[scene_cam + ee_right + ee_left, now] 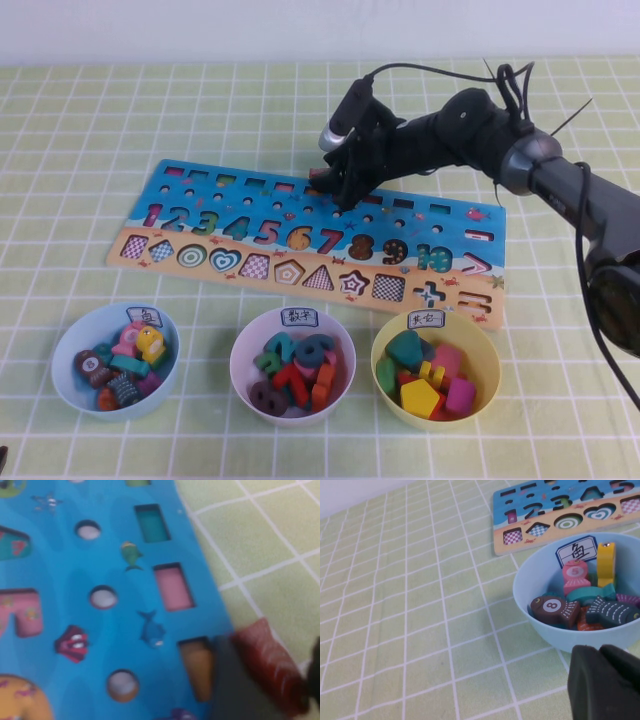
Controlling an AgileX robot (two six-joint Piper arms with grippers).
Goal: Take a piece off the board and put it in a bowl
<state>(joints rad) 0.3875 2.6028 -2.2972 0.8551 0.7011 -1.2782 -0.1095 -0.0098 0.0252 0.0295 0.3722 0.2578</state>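
The red piece (267,667) is between the right claw's closing fingers above the board's (200,215) top row. It could slip en route to the blue bowl (70,345). Left claw (605,682) sits parked beside that bowl, looks closed.

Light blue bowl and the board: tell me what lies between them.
Bare checked cloth; the left wrist view shows it between the light blue bowl and the board. Left claw is beside the bowl, right claw over the board.
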